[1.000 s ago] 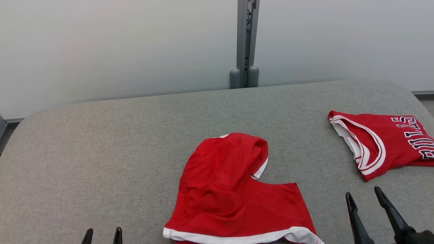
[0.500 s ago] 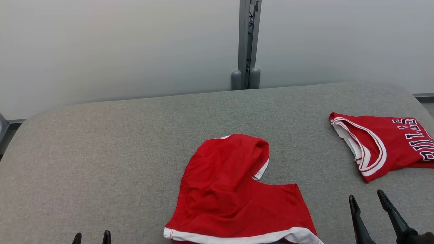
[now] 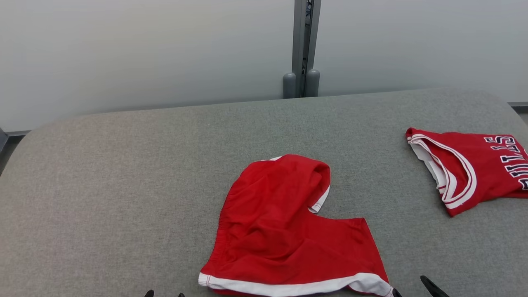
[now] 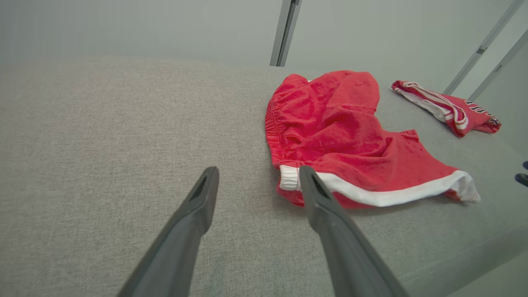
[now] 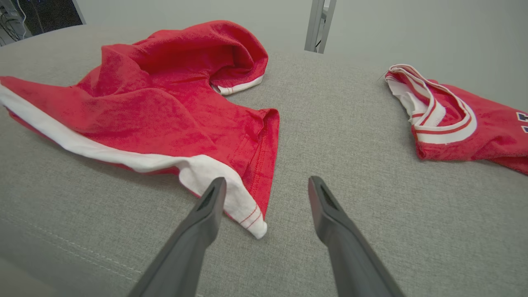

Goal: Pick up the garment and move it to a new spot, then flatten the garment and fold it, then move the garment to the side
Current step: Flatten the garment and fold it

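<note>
The garment, a pair of red shorts (image 3: 284,231) with a white hem, lies crumpled in the middle of the grey table (image 3: 123,173), one leg folded over at the far end. My left gripper (image 3: 164,293) is open at the near edge, just left of the shorts' hem corner (image 4: 288,179); in the left wrist view its fingers (image 4: 198,206) straddle bare table beside the shorts (image 4: 330,123). My right gripper (image 3: 412,287) is open at the shorts' near right corner. In the right wrist view the white hem tip (image 5: 243,210) lies between its fingers (image 5: 330,214).
A folded red jersey (image 3: 474,169) with white trim and dark lettering lies at the table's right side, also seen in the right wrist view (image 5: 453,119). A grey post (image 3: 303,45) stands behind the table against a pale wall. Open grey surface stretches to the left.
The head view has shifted slightly. Both grippers have dropped to the picture's bottom edge and drawn inward, the left toward the shorts' left hem corner, the right toward the right one. Both stay open.
</note>
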`<state>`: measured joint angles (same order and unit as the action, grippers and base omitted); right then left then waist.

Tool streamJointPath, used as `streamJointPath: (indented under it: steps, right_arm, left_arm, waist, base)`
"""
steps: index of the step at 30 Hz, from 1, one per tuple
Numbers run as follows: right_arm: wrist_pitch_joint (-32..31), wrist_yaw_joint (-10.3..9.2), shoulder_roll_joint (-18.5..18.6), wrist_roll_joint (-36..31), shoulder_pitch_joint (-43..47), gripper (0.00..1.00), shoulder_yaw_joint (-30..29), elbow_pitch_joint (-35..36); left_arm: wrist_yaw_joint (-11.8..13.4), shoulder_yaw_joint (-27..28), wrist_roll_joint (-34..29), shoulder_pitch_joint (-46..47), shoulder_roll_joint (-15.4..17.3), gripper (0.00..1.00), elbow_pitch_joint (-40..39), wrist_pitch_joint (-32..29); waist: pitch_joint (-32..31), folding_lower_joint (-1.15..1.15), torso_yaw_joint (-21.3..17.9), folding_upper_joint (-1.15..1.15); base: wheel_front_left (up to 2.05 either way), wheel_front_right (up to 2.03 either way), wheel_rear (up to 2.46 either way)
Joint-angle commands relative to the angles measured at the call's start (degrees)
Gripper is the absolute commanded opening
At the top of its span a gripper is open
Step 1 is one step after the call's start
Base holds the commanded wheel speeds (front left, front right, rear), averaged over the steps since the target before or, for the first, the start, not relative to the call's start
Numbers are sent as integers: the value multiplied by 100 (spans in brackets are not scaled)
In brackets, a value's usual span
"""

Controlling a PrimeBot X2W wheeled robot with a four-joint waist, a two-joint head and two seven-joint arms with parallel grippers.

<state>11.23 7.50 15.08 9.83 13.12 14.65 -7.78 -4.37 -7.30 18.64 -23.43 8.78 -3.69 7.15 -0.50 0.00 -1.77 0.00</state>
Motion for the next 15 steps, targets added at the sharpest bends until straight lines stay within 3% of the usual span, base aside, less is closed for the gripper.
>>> streamJointPath:
  steps: [1, 8, 15]
  right_arm:
    - [-120, -1, 138, 13, -167, 100, 117, -135]
    - [-312, -1, 222, 214, -729, 100, 673, -611]
    - [-300, -1, 263, 386, -977, 100, 957, -931]
  left_arm:
    - [-68, -68, 85, 203, 120, 100, 6, -237]
    - [-201, -249, 345, 780, 297, 100, 333, -771]
    - [-290, -568, 675, 1171, 472, 100, 506, -915]
  waist:
    - [138, 0, -9, 0]
    - [533, 0, -51, 0]
    - [716, 0, -44, 0]
  base:
    - [0, 0, 0]
    - [0, 0, 0]
    - [0, 0, 0]
